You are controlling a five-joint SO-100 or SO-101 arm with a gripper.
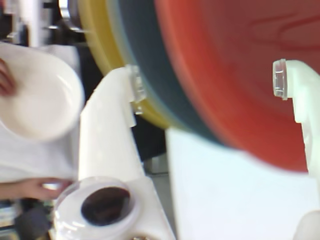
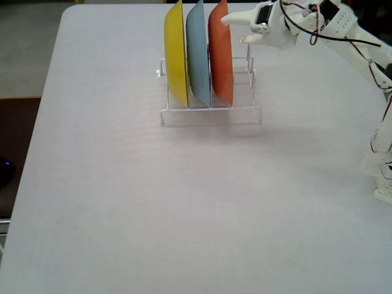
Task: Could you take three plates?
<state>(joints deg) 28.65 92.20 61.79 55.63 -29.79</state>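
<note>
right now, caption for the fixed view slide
Tool open at the orange-red plate, upright beside light blue plate and yellow plate in a wire rack.

The arm [image 2: 343,30] is stretched from three o'clock toward the upper centre of the fixed view; the gripper [image 2: 236,29] is held with jaws parted.

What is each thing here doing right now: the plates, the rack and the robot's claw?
Orange-red plate: upright on edge in the rack, nearest the tool.
Light blue plate: upright, in the middle.
Yellow plate: upright, farthest from the tool.
White plate: out of the rack, in a person's hand.
Wire rack: standing on the table.
Tool: open at the orange-red plate's rim.
</note>
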